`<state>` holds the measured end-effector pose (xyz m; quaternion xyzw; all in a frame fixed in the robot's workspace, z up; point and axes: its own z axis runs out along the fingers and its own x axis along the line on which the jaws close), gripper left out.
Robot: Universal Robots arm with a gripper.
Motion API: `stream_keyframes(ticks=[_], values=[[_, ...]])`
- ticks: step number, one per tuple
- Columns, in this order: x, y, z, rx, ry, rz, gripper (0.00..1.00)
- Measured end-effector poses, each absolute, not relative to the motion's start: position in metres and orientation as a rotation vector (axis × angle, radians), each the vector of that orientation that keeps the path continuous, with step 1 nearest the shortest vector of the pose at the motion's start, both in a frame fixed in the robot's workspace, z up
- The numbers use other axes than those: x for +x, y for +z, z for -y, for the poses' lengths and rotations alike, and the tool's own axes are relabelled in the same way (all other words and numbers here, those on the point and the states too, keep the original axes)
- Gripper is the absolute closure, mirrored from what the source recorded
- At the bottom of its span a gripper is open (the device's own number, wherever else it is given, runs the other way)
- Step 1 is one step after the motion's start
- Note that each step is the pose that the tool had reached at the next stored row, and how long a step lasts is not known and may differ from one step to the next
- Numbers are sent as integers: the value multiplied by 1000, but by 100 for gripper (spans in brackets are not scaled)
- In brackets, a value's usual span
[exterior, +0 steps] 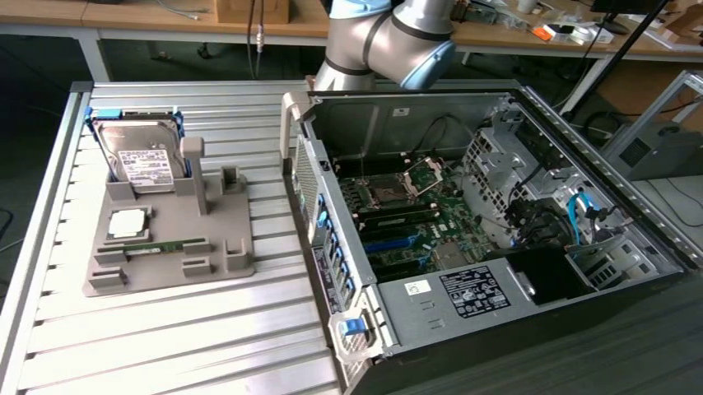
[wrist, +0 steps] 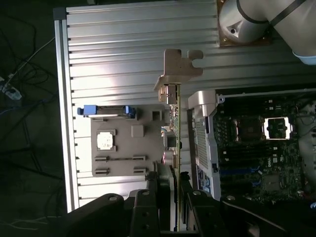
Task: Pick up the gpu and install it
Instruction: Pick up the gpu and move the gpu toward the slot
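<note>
In the wrist view my gripper (wrist: 173,183) is shut on the gpu (wrist: 174,129), a thin dark card seen edge-on that reaches away from the fingers (wrist: 161,195). Its pale metal bracket (wrist: 178,65) is at the far end. The card hangs high over the slatted table, above the gap between the grey holder (wrist: 129,148) and the open computer case (wrist: 205,133). The exterior view has the arm (exterior: 387,37) behind the case (exterior: 462,239), with the motherboard (exterior: 412,218) exposed and blue slots (exterior: 390,243) near its middle.
The grey holder (exterior: 165,239) on the table's left carries a silver hard drive (exterior: 143,156) in a blue frame, a square chip (exterior: 127,220) and a green memory stick (exterior: 160,245). Drive bays and cables (exterior: 549,214) fill the case's right side. Workbenches stand behind.
</note>
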<state>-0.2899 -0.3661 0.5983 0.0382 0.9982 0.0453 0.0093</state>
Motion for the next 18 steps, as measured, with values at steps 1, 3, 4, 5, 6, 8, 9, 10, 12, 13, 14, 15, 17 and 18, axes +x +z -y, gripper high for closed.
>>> stream_keyframes(ticks=[1, 3, 4, 5, 6, 8, 9, 10, 12, 13, 14, 15, 17, 18], values=[[-286, 596, 369, 119, 141, -3118, 72], [-277, 593, 372, 120, 141, -3119, 72], [-271, 591, 373, 120, 141, -3120, 72], [-265, 590, 374, 119, 141, -3121, 72], [-260, 588, 374, 120, 141, -3122, 72], [-253, 585, 376, 120, 141, -3123, 72], [-251, 583, 378, 120, 142, -3123, 72], [-249, 582, 381, 120, 142, -3123, 72], [-247, 579, 385, 120, 141, -3123, 72], [-244, 577, 387, 120, 141, -3123, 72], [-239, 576, 388, 120, 141, -3123, 72], [-235, 575, 388, 120, 141, -3123, 72], [-225, 571, 389, 120, 141, -3123, 72], [-221, 569, 389, 120, 141, -3123, 72]])
